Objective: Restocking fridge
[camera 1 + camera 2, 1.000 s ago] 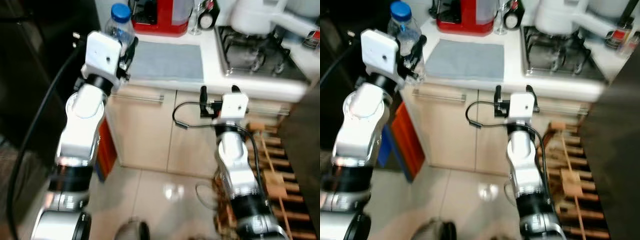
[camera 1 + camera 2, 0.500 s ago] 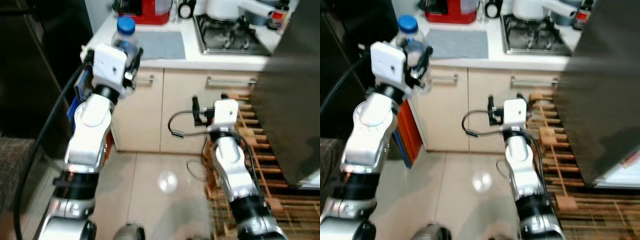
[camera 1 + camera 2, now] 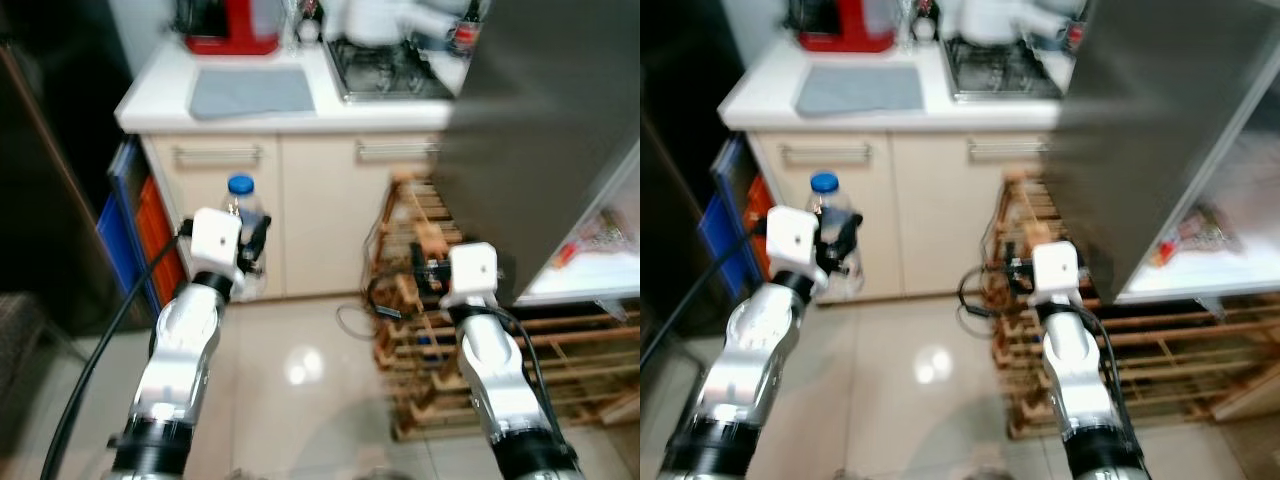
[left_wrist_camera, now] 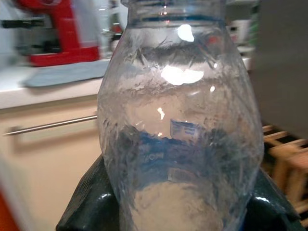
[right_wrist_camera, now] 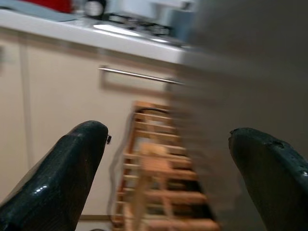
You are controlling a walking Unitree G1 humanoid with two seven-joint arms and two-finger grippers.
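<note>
The left gripper [image 3: 252,243] is clamped around a clear water bottle [image 3: 243,215] with a blue cap, holding it upright in the air in front of the beige cabinet doors [image 3: 300,200], below the front edge of the counter [image 3: 150,100]. In the left wrist view the bottle [image 4: 180,125] sits between the two black fingers [image 4: 89,202], which press against its lower sides.

The right gripper [image 5: 168,168] holds nothing; its fingers [image 5: 62,173] are spread wide apart, pointing toward a wooden rack [image 3: 420,240] that stands on the tiled floor [image 3: 290,370] beside the cabinets. A black cable [image 3: 375,295] loops off the right wrist.

On the counter, a grey mat [image 3: 250,90] lies near the front edge, a red appliance [image 3: 230,22] stands at the back left corner, and a gas stove [image 3: 385,70] sits on the right end with a white kettle [image 3: 375,18] on it. To the right, the grey side of the open fridge stands, with its white inside [image 3: 590,250] showing beyond it.
</note>
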